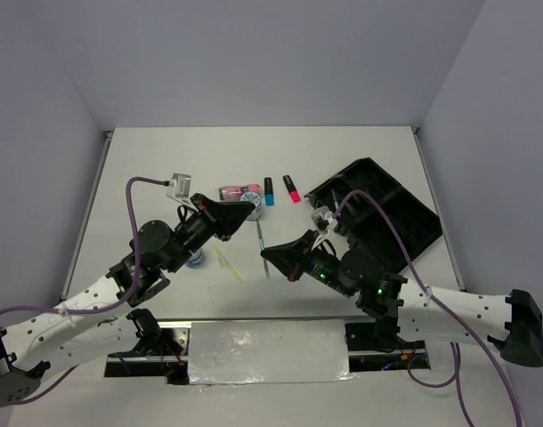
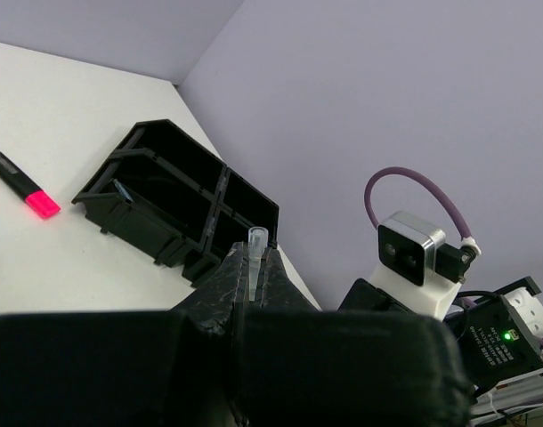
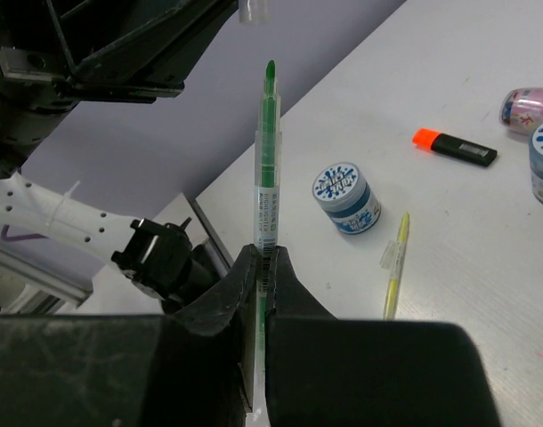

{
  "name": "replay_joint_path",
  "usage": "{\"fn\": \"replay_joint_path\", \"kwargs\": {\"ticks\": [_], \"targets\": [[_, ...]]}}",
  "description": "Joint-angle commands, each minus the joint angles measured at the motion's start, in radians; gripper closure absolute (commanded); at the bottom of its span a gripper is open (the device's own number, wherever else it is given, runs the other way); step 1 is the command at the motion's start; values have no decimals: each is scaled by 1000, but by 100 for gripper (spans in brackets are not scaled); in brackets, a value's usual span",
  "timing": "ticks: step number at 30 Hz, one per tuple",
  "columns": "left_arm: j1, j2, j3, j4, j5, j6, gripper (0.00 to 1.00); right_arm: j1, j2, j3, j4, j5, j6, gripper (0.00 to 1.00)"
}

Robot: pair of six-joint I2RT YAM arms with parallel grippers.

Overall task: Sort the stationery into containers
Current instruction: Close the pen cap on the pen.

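Note:
My right gripper (image 1: 270,256) (image 3: 263,253) is shut on a thin green highlighter pen (image 3: 266,169), uncapped, tip pointing away. My left gripper (image 1: 245,212) (image 2: 252,253) is shut on a small clear pen cap (image 2: 256,253), which hangs just above the pen's tip in the right wrist view (image 3: 254,9). Both are above the table's middle. The black organiser tray (image 1: 378,209) (image 2: 174,205) lies at the right. On the table lie a pink tube (image 1: 239,191), a blue-ended marker (image 1: 269,190), a pink-ended marker (image 1: 292,189), a yellow pen (image 1: 227,264) and two blue-white jars (image 1: 253,210) (image 1: 197,260).
An orange-ended marker (image 3: 454,147) lies beyond a jar (image 3: 345,197) in the right wrist view. A foil-covered plate (image 1: 267,351) sits between the arm bases at the near edge. Grey walls enclose the table.

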Motion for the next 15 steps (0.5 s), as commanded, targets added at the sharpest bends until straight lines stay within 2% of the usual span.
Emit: {"fn": "replay_joint_path", "kwargs": {"ticks": [1,15], "targets": [[3,-16,3,53,7,32,100,9,7,62,3,70,-20,100],[3,-13,-11,42,24,29,100,9,41,91,-5,61,-35,100]]}}
